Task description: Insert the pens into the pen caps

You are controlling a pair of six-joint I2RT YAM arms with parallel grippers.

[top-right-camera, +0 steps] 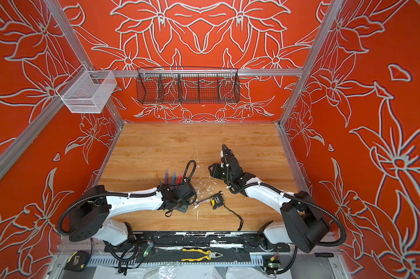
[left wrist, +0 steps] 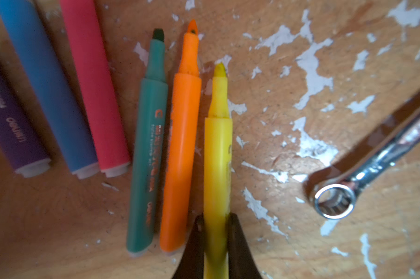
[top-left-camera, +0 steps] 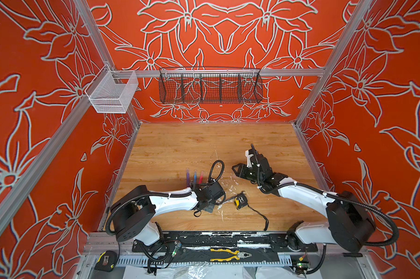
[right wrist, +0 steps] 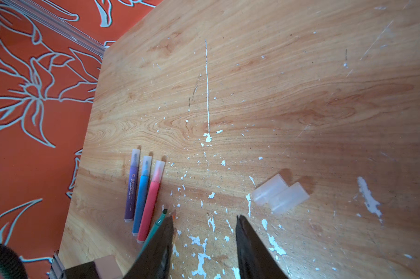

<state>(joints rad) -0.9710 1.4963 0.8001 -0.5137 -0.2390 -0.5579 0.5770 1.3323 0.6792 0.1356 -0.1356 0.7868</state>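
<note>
Two containers hung on the aluminium rails: a white fine-mesh basket (top-left-camera: 112, 93) on the left side rail and a long black wire basket (top-left-camera: 210, 88), split by dividers into compartments, on the back rail. Through both, only the red flowered wall showed.

Six slim felt-tip pens lay on the scuffed wooden table (right wrist: 276, 72). Three wore translucent caps and lay side by side: the purple pen (right wrist: 131, 190), the blue pen (right wrist: 141, 200) and the pink pen (right wrist: 151, 205). Three were bare-tipped and lay just beside them: the green pen (left wrist: 148, 157), the orange pen (left wrist: 182, 157) and the yellow pen (left wrist: 218, 145). The left claw (left wrist: 216, 217) was clamped on the rear of the yellow pen's barrel, one finger on each side.

Two loose whitish-clear plastic caps (right wrist: 270, 189) lay touching each other, near the right claw (right wrist: 205, 218), whose jaws stood apart over the paint-flecked wood.

One silver ring wrench (left wrist: 373, 159) lay on the table beside a yellow-and-black tape measure (top-left-camera: 240, 200). A second tape measure (top-left-camera: 106, 261) and one pair of yellow-handled pliers (top-left-camera: 230, 254) sat on the front ledge.
</note>
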